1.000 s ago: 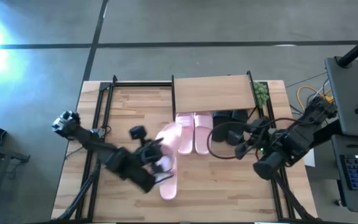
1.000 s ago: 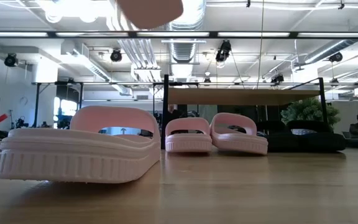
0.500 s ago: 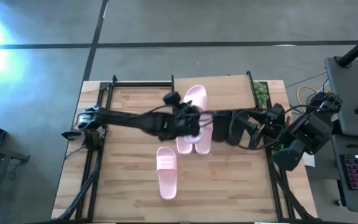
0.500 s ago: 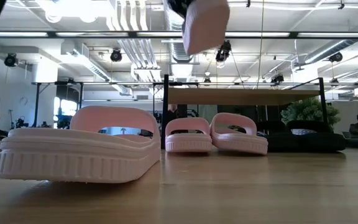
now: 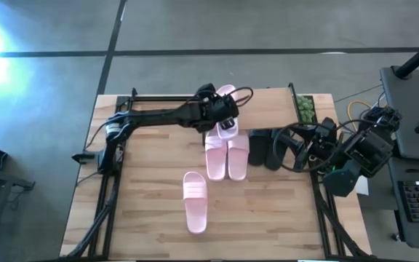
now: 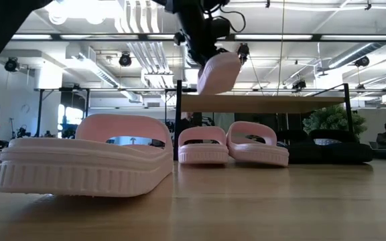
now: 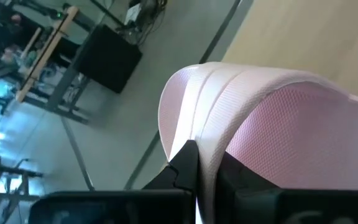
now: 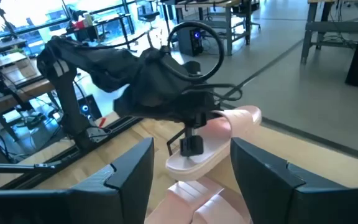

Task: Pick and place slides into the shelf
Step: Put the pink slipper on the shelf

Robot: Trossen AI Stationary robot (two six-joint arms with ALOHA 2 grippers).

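Nearest the low camera lay a pink slide (image 6: 86, 157), its thick foam sole ribbed along the edge. Beyond it a pink pair (image 5: 228, 154) sat side by side before the shelf (image 5: 268, 108), black slides (image 5: 266, 148) just beside them under the flat wood board. Above the board's left end, the left gripper (image 5: 224, 115) clamped a fourth, textured pink slide (image 6: 218, 72), tilted. The right gripper (image 8: 191, 180), fingers half open, hung at the table's right edge.
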